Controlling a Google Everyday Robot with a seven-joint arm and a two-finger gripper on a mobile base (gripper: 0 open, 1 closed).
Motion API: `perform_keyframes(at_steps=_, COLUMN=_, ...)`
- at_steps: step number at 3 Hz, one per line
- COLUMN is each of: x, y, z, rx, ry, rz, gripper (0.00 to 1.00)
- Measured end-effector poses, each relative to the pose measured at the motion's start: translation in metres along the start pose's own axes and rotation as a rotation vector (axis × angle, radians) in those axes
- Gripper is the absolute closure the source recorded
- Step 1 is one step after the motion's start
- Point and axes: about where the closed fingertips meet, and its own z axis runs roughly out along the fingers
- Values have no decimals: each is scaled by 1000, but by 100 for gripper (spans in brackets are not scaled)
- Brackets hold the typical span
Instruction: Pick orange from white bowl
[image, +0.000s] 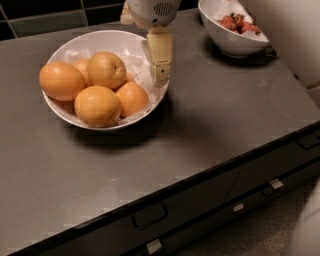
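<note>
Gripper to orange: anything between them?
Camera view: only crumpled white paper lining the white bowl lies between the gripper, hovering over the bowl's right rim, and the orange.

Dark counter, a snack bowl at the back, drawers below.
A dark grey countertop (215, 125) runs wall to front edge, with dark tiles (45, 20) behind it. At its back right corner, well right of the gripper (159, 75) hanging over the counter's back left part, sits a small deep white bowl (227, 47) holding red pieces (239, 24) on white paper. On the left, an oval deep-orange fruit (61, 81) touches a pebbly yellow-orange one (97, 106). Dark drawers (200, 210) with handles (150, 215) sit underneath.
</note>
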Motion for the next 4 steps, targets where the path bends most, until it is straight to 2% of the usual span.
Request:
perform_keyframes(at_steps=1, x=-35, y=-24, z=19, rx=4, ry=-66, rz=-84, gripper=0)
perform_keyframes(at_steps=3, x=-45, y=-37, z=23, rx=33, ry=-85, rz=-98, gripper=0)
perform_keyframes(at_steps=4, x=-56, y=-44, z=35, rx=-5, ry=-105, rz=-117, gripper=5)
